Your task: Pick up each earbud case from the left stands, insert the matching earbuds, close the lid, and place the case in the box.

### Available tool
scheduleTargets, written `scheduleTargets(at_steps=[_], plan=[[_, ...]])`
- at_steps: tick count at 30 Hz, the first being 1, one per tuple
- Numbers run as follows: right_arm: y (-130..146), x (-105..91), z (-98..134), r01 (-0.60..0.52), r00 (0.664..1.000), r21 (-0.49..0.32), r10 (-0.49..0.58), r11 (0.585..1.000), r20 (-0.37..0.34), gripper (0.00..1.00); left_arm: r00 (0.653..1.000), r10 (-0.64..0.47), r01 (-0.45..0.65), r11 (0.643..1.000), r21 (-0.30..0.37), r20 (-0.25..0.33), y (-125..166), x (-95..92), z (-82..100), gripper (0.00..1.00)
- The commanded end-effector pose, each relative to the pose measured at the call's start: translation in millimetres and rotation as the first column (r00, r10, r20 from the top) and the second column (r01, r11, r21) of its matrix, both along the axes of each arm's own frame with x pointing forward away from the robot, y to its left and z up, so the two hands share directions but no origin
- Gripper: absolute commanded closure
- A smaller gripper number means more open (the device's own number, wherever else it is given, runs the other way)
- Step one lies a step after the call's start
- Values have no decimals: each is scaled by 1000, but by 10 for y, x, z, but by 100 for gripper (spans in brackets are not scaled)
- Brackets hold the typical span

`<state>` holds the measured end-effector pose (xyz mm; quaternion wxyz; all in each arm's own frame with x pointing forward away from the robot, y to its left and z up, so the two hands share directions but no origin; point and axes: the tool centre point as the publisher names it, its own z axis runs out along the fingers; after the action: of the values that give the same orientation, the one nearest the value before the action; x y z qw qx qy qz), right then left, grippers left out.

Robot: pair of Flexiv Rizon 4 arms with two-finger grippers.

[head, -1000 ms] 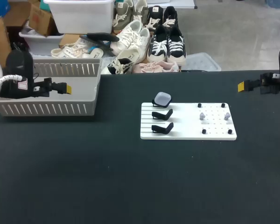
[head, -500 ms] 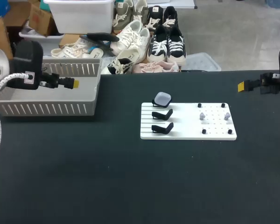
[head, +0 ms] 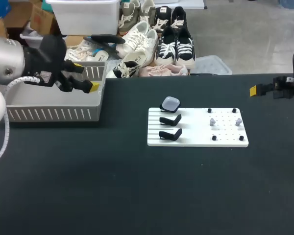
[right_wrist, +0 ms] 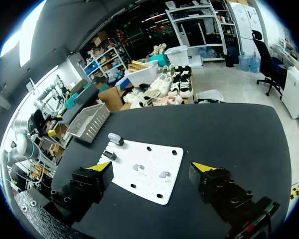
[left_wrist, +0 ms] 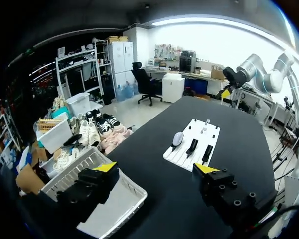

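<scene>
A white board (head: 197,128) lies mid-table with three black stands (head: 170,120) on its left side. The farthest stand carries a pale lilac earbud case (head: 170,103), lid closed; the other two stands (head: 170,134) are bare. Two small lilac earbuds (head: 212,121) sit among black pegs on the board's right half. My left gripper (head: 86,76) is open and empty above the right end of the grey basket (head: 54,115). At the table's far right, my right gripper (head: 257,90) is open and empty. From the wrists I see the case (left_wrist: 177,139) (right_wrist: 114,138) well ahead of each gripper (left_wrist: 155,168) (right_wrist: 152,166).
The slatted grey basket (left_wrist: 97,199) stands at the table's back left, and nothing shows inside it. Bare black tabletop (head: 137,186) spreads in front of the board and between board and basket.
My left arm has swung rightward, carrying its open gripper from the basket's middle to its right end. The right arm, board and case have not moved.
</scene>
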<state>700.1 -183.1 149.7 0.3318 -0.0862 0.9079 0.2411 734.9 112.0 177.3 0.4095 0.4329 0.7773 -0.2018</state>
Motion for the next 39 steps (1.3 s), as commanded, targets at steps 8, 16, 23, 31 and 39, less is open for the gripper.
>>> scheduleTargets(at_steps=[8, 16, 23, 31, 39], plan=[[-11, 5, -6, -5, 1000, 3, 5, 1000, 0, 0, 915, -403, 403, 914, -39, 8, -414, 211, -267, 0], [-11, 5, -6, -5, 1000, 3, 5, 1000, 0, 0, 892, -451, 452, 892, -9, 32, -713, 289, -513, 0], [-11, 5, -6, -5, 1000, 3, 5, 1000, 0, 0, 856, -518, 518, 856, -8, -9, -927, 282, -671, 0], [-11, 5, -6, -5, 1000, 3, 5, 1000, 0, 0, 849, -527, 526, 850, -16, -38, -1138, 370, -897, 0], [-11, 5, -6, -5, 1000, 3, 5, 1000, 0, 0, 837, -543, 541, 839, -46, -64, -1299, 482, -1042, 0]])
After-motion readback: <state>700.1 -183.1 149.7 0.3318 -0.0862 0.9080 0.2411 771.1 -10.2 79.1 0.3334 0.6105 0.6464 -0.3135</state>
